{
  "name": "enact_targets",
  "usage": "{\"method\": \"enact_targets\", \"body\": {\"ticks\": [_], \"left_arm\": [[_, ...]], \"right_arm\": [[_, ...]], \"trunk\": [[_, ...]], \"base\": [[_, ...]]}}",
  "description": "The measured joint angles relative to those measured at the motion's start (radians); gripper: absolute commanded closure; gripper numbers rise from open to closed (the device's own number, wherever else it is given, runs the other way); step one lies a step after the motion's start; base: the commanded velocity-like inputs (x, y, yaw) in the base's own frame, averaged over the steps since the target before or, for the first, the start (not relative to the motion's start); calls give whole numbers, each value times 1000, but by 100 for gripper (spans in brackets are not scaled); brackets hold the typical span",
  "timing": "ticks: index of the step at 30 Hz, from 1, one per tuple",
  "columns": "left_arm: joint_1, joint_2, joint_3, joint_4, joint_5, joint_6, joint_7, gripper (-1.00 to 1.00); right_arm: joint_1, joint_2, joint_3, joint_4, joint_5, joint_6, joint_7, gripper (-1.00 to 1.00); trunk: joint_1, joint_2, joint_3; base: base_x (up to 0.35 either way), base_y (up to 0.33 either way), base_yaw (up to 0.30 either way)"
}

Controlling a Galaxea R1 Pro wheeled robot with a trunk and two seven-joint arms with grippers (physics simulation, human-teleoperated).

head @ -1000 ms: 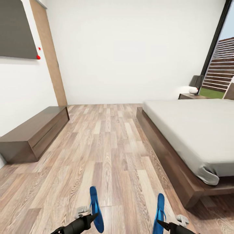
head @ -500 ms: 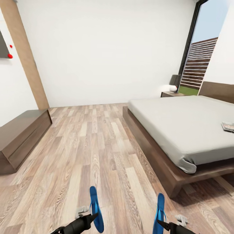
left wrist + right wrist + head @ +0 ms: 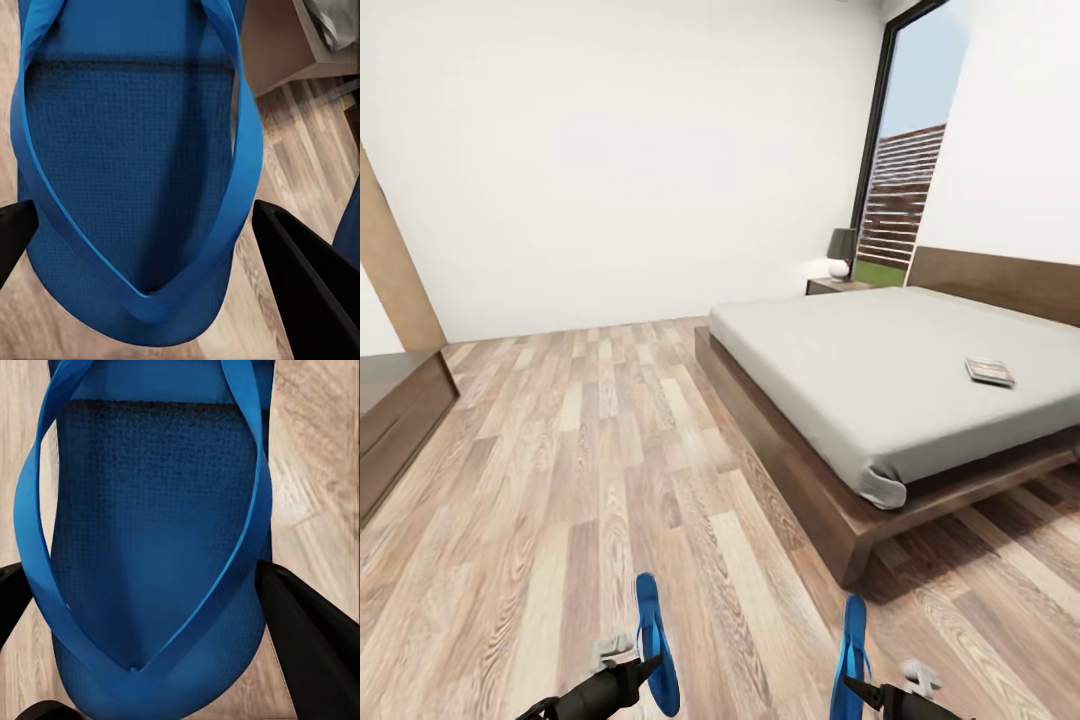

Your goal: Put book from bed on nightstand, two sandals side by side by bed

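Carrying one sandal in each claw, the left gripper [image 3: 650,668] is clamped on the left sandal [image 3: 656,642] and the right gripper [image 3: 852,686] on the right sandal [image 3: 851,655]; the book [image 3: 989,371] lies on the bed [image 3: 880,370] at two o'clock. A thin sole could slip out if the base jolts. The wrist views show straps and fingers [image 3: 311,281] flanking each sole, while the head view places bed, book and nightstand [image 3: 832,286].
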Motion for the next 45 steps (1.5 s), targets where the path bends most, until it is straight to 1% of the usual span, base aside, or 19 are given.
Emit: {"method": "enact_targets", "body": {"ticks": [45], "left_arm": [[0,0,0,0,0,0,0,100]], "right_arm": [[0,0,0,0,0,0,0,100]], "trunk": [[0,0,0]], "base": [[0,0,-300]]}}
